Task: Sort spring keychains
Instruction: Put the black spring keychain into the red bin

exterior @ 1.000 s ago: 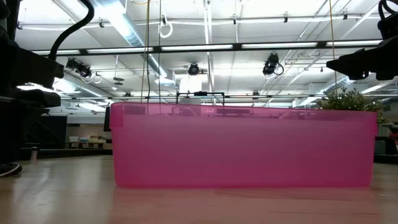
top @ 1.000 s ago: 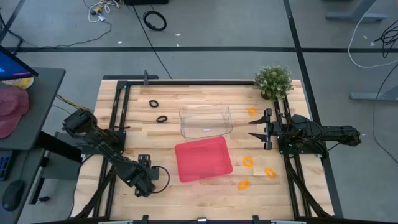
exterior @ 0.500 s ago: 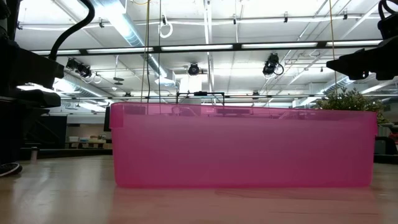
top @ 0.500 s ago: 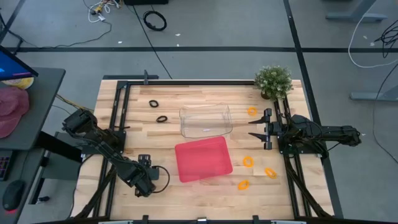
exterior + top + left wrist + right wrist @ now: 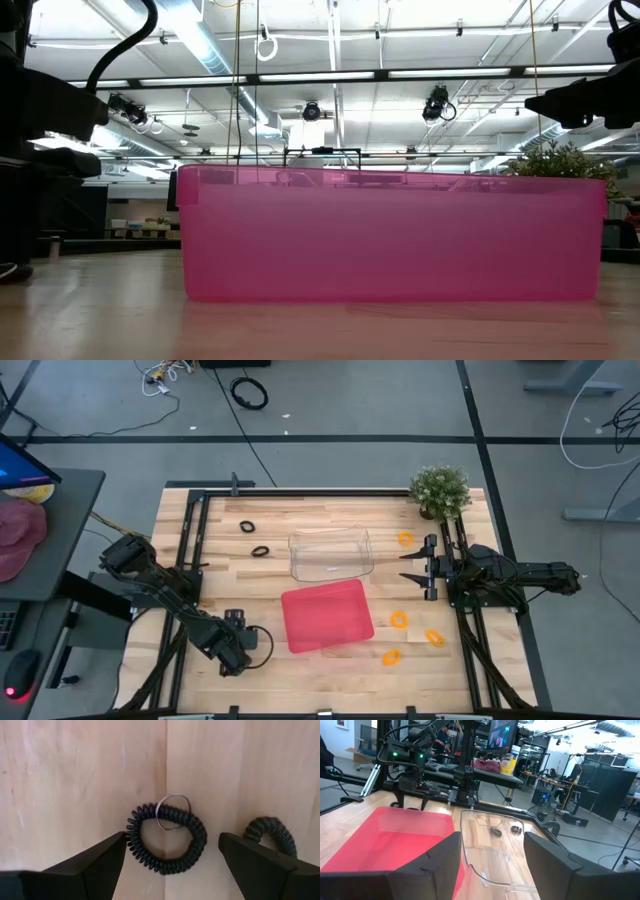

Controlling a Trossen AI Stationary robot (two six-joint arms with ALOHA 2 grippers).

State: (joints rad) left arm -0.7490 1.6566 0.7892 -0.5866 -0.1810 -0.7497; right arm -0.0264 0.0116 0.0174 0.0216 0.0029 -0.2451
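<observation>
High view: I've got the left gripper (image 5: 243, 645) low at the near-left of the table (image 5: 270, 510), jaws spread wide and empty. Left wrist view shows a black spring keychain (image 5: 166, 838) lying flat on the wood between my two fingers (image 5: 85, 865), metal ring (image 5: 173, 811) at its far edge. A second black keychain (image 5: 268, 833) sits just beside the other finger, partly hidden behind it.

Right gripper (image 5: 431, 567) waits at the right edge, jaws parted, nothing in them, facing the clear tray (image 5: 331, 554). Red tray (image 5: 326, 616) is in front of the clear one, and both look empty from above.

Other pieces: two black keychains (image 5: 254, 538) at far-left, well apart from the trays. Orange ones: one near the plant (image 5: 404, 539), three near-right (image 5: 400, 620) (image 5: 434, 637) (image 5: 391, 657).

Risks as I see them:
- the second black coil is so close that closing could snag it too or shove it away
- the coil is springy and flat, so the jaws may squash it and let it pop out, or pinch only the thin ring and let it swing
- descending too far scrapes my fingertips on the wood
- which tray takes black isn't evident, so a wrong drop is possible

Low view is mostly blocked by the red tray wall.
</observation>
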